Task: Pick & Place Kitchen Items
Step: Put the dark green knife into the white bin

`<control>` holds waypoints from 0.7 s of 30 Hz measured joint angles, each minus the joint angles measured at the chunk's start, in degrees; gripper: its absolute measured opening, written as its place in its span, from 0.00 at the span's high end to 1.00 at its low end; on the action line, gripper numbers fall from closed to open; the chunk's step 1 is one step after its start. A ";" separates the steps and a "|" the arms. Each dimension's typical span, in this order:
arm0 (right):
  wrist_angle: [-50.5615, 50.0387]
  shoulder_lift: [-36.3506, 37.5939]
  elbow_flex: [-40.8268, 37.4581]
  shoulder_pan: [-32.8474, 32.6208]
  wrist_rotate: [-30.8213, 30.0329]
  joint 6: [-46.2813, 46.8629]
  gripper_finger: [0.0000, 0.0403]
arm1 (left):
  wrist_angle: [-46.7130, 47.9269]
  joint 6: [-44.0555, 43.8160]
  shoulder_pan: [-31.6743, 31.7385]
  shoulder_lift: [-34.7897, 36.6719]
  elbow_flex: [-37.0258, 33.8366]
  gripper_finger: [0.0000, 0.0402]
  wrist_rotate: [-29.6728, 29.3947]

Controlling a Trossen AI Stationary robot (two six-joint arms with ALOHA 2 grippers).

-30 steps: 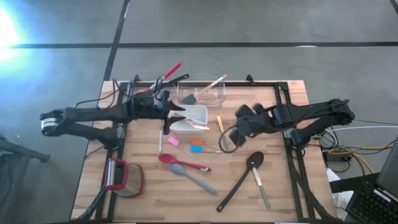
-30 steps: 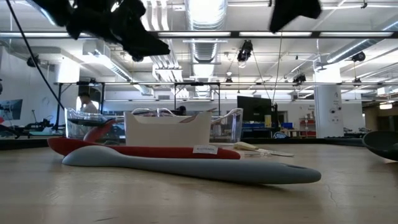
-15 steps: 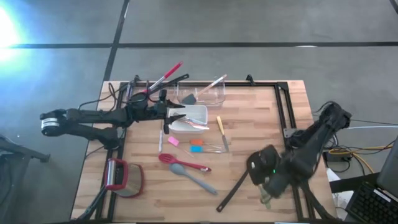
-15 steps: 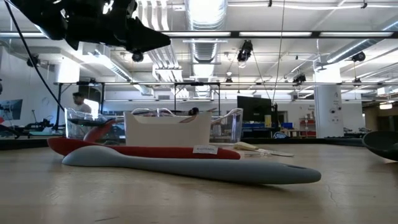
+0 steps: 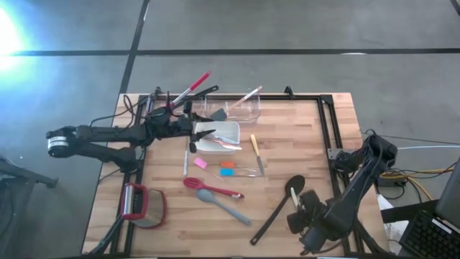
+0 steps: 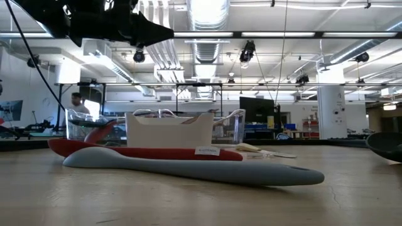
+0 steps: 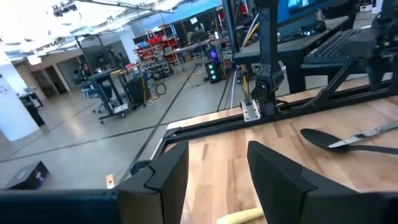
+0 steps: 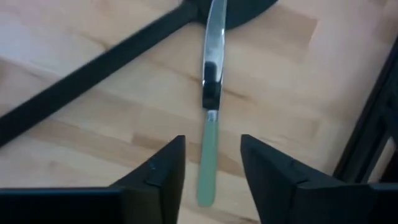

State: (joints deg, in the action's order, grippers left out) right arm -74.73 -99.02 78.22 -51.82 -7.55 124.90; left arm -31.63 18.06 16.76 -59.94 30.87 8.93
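Under the right gripper (image 8: 208,180) (fingers apart), a green-handled steel knife (image 8: 210,112)

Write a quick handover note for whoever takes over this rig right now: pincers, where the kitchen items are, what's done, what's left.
Right pincer: open, empty, low over the green-handled knife whose blade lies across the black spoon near the table's front right.
Left pincer: open, empty, hovering beside the white dish at the table's back.
Done: some utensils already lie in the white dish and the clear tub.
Left on the table: red utensil, grey-blue spatula, yellow-handled knife, small coloured pieces, black spoon, green-handled knife.
Likely next: right pincer takes the green-handled knife.
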 joint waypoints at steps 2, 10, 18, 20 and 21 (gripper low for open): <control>1.56 -0.46 -0.02 -0.10 0.13 0.09 0.59 | -0.30 0.47 0.04 0.00 0.00 0.58 0.00; 6.17 -3.41 -0.91 -0.83 0.09 0.11 0.55 | -0.57 0.29 0.04 -0.02 0.49 0.58 0.00; 13.94 -3.47 -6.23 -0.92 0.68 0.42 0.60 | -0.33 -0.14 0.04 -0.02 0.72 0.58 0.00; 14.26 -3.46 -7.52 -1.09 1.69 0.83 0.61 | -0.16 -0.18 0.04 -0.02 0.72 0.58 0.00; 14.22 -3.46 -8.22 -1.10 2.54 0.92 0.62 | 0.09 -0.19 0.04 -0.02 0.72 0.58 0.01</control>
State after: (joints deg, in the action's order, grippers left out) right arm -60.50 -102.48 70.00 -52.93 -5.01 125.82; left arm -31.54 17.87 16.80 -59.96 31.59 8.93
